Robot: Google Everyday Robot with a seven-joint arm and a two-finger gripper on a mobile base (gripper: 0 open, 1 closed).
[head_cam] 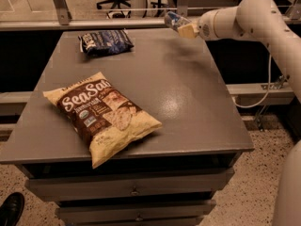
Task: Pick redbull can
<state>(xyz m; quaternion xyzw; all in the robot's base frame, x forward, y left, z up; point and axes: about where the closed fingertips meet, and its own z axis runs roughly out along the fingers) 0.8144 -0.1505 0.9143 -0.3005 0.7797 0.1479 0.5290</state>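
Observation:
The redbull can [171,19], slim, blue and silver, hangs tilted in the air above the far right corner of the grey table [188,93]. My gripper [183,28] is shut on it, with tan fingers [188,30] around its lower end. The white arm [244,18] reaches in from the right. The can is clear of the tabletop.
A brown and yellow Sea Salt chip bag [104,115] lies at the front left of the table. A dark blue snack bag [105,41] lies at the back left. A metal rail [94,23] runs behind the table. Drawers [134,189] sit below the top. A black shoe [10,210] is at the bottom left.

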